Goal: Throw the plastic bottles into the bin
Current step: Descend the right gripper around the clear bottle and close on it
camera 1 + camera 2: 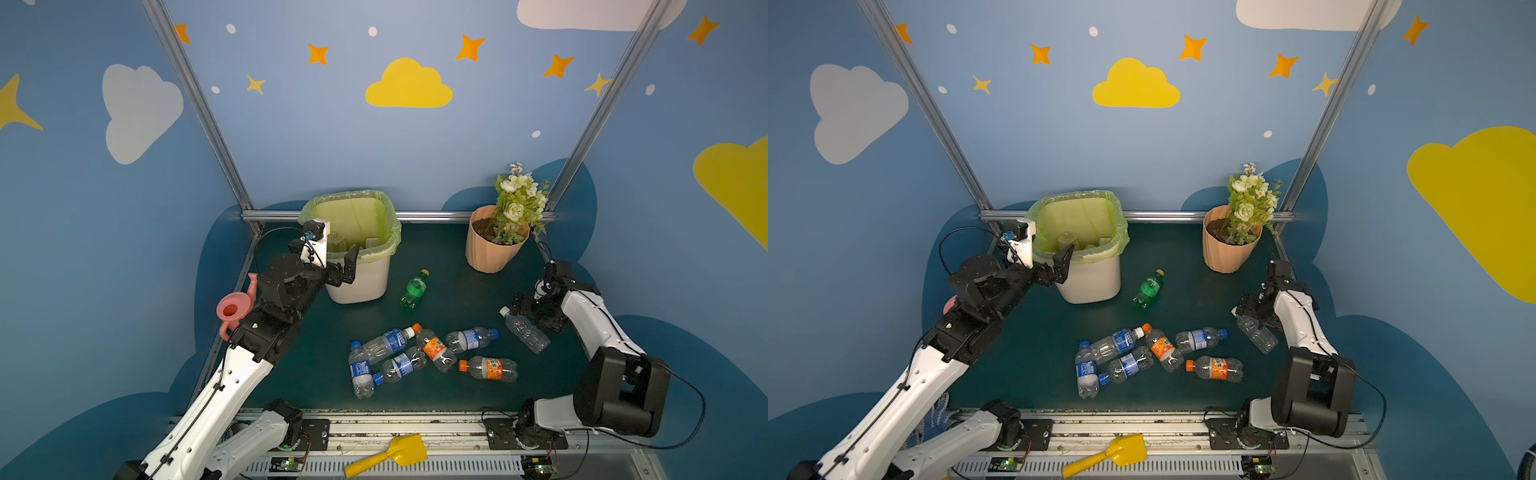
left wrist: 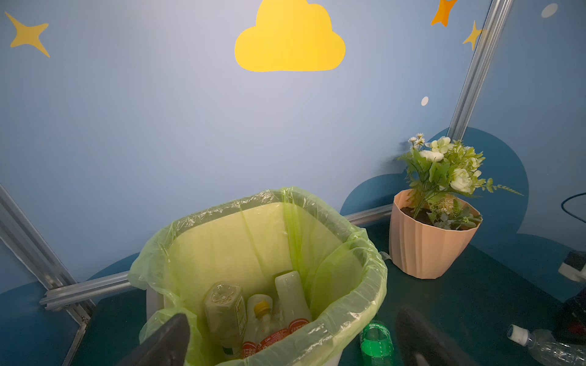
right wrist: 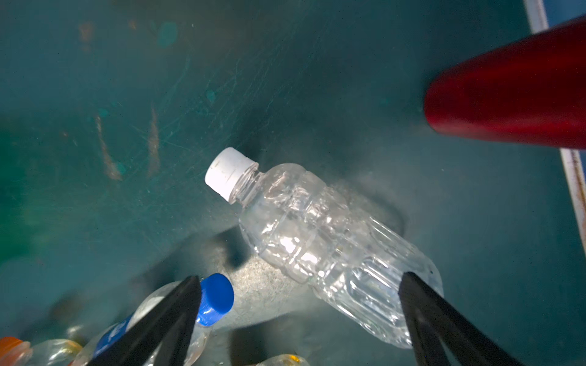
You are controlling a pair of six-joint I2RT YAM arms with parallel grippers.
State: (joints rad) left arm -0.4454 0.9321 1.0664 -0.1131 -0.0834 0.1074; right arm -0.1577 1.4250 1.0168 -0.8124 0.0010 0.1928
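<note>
The bin (image 1: 359,286) with its light-green bag stands at the back left; several plastic bottles (image 2: 285,304) lie inside. My left gripper (image 1: 336,259) hangs open and empty over its near rim (image 2: 342,320). A green bottle (image 1: 414,289) lies on the mat beside the bin. Several blue- and orange-labelled bottles (image 1: 434,347) lie mid-table in both top views. My right gripper (image 3: 299,282) is open just above a clear white-capped bottle (image 3: 317,240) lying at the right (image 1: 525,330), one finger over its base.
A peach flower pot (image 1: 492,249) with flowers stands at the back right. A pink watering can (image 1: 235,309) sits behind my left arm. Something red juts into my right wrist view. A yellow scoop (image 1: 390,455) rests on the front rail.
</note>
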